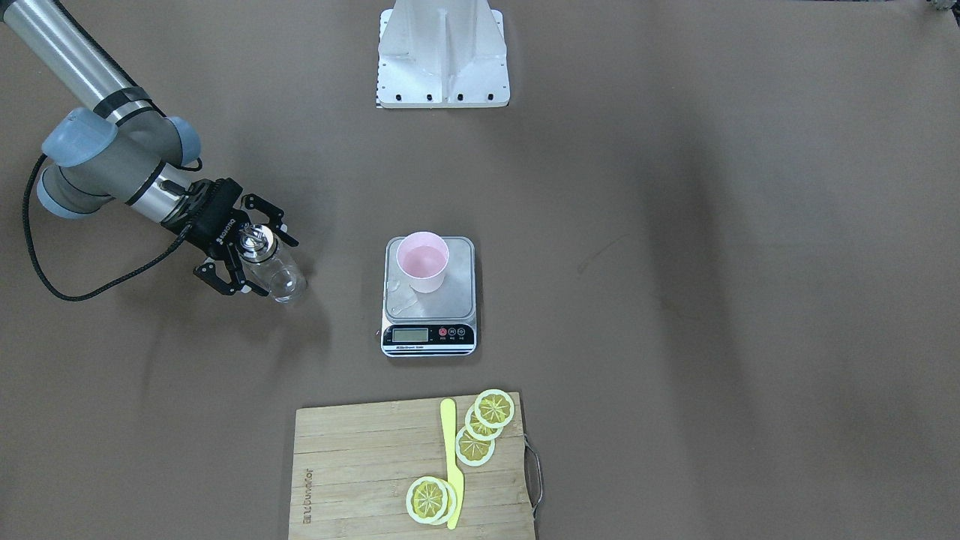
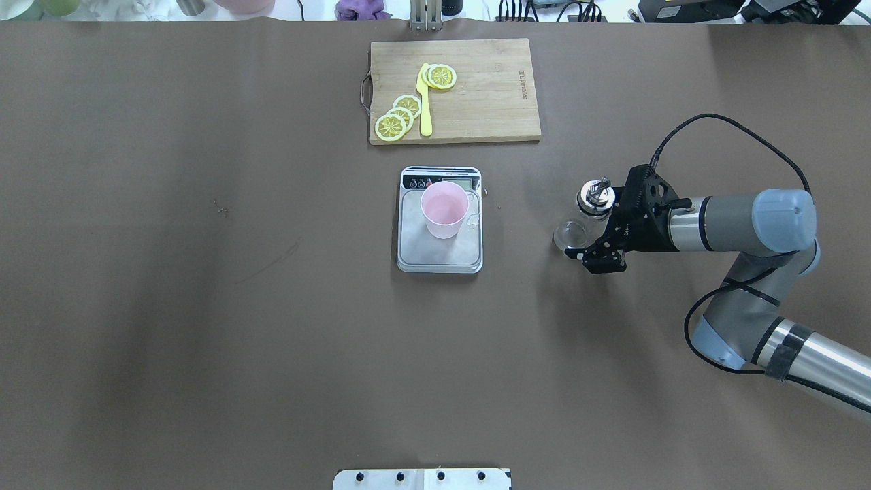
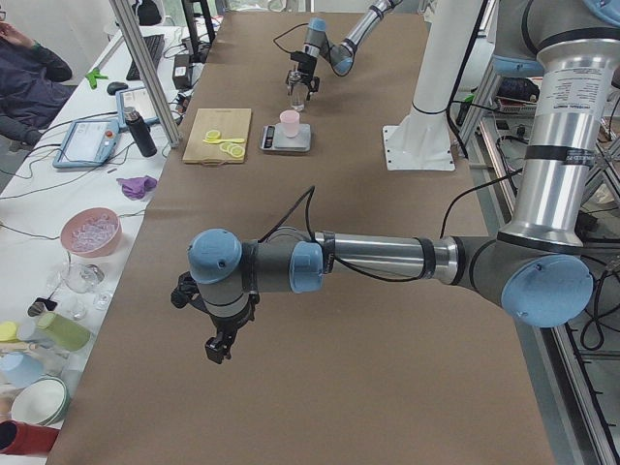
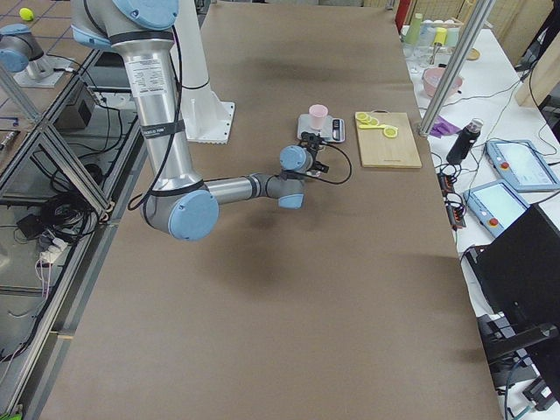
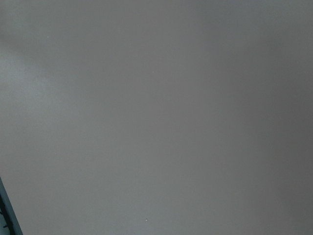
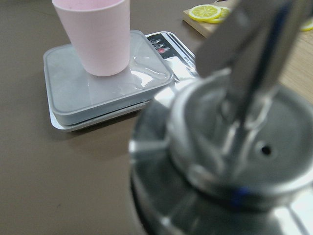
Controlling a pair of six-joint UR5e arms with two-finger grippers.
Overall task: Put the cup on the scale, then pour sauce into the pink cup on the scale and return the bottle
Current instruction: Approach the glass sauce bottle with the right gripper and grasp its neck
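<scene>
Table (image 2: 204, 340) — right gripper (image 1: 257, 265) splayed round bottle (image 1: 279, 274), scale (image 1: 429, 336) well apart.

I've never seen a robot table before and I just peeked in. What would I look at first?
Probably the pink cup, standing on the silver scale in the middle of the table. Next, the right arm's fingers sit either side of a clear bottle with a shiny cap, to the robot's right of the scale. Past the scale, a wooden board carries bright lemon slices and a yellow knife.
</scene>
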